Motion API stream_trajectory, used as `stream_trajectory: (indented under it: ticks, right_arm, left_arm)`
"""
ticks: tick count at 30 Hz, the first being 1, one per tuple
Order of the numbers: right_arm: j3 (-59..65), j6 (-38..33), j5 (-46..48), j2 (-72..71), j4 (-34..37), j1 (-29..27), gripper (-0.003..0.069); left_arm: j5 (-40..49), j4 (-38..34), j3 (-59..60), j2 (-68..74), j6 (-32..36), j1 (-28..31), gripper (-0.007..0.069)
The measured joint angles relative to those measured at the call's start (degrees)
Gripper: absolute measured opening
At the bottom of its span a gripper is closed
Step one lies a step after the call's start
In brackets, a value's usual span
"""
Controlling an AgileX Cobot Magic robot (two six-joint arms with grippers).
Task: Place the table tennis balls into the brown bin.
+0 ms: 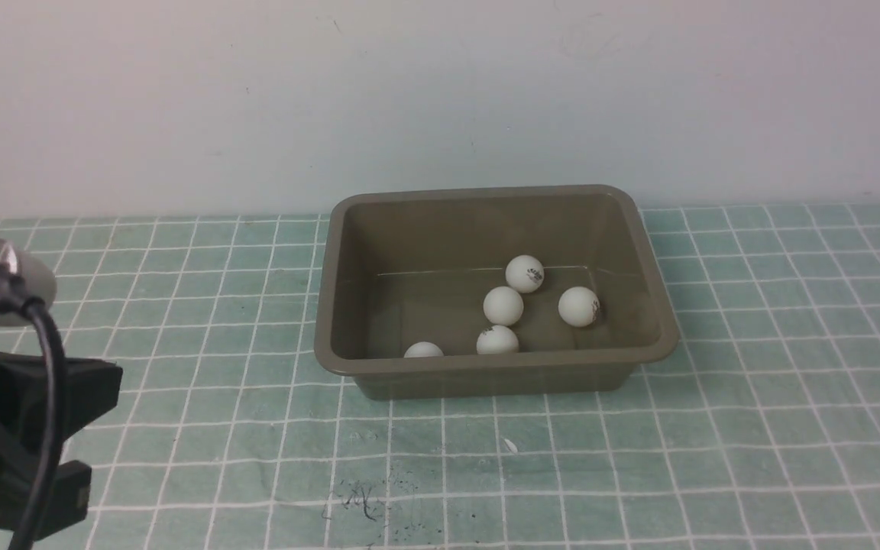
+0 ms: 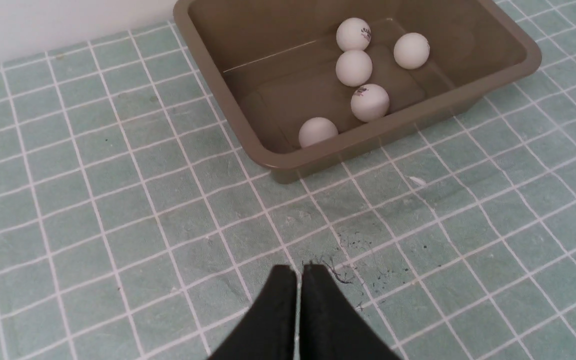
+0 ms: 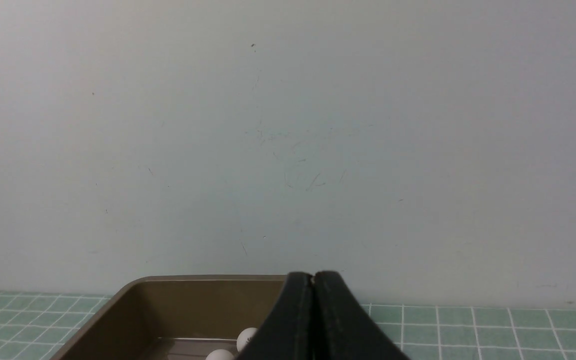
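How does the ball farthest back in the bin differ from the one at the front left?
The back ball shows a dark logo and sits close beside another; the front-left ball shows none, sits apart, half hidden behind the brown bin's near wall. Both are white, inside the bin.

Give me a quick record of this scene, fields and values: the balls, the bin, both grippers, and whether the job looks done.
balls: five table tennis balls, all inside the bin on its floor
bin: brown bin, upright on the green grid mat, near the wall
left gripper: shut, empty, over the mat short of the bin
right gripper: shut, empty, aimed over the bin toward the wall
task state: looks complete; no ball seen outside the bin
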Motion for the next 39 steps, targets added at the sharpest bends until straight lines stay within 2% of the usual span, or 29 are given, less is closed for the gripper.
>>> stream_trajectory:
  ticks: [4, 10, 15, 16, 22, 27, 39]
  right_arm:
    - [0.0, 0.0, 0.0, 0.0, 0.0, 0.0, -0.0015]
    - [0.0, 0.0, 0.0, 0.0, 0.0, 0.0, -0.0015]
    - [0.0, 0.0, 0.0, 0.0, 0.0, 0.0, -0.0015]
    - [0.0, 0.0, 0.0, 0.0, 0.0, 0.0, -0.0015]
    - [0.0, 0.0, 1.0, 0.0, 0.0, 0.0, -0.0015]
    - [0.0, 0.3, 3.0, 0.0, 0.0, 0.0, -0.0015]
    - [0.0, 1.0, 4.7, 0.0, 0.0, 0.0, -0.0015]
  left_arm:
    - [0.5, 1.7, 0.0, -2.6, 0.0, 0.0, -0.0005]
    - [-0.1, 9.4, 1.2, -7.8, -3.2, 0.0, -0.0005]
    - [-6.3, 15.8, 11.5, -18.2, -8.1, 1.9, -0.0005]
    - [-6.7, 15.8, 12.6, -18.6, -8.1, 2.1, -0.0005]
    - [-19.0, 12.8, 32.8, -32.7, -7.1, 12.4, -0.0005]
    - [-25.6, 12.3, 43.7, -38.3, -6.7, 16.5, -0.0005]
    - [-24.7, 11.9, 46.2, -39.3, -6.1, 17.6, -0.0005]
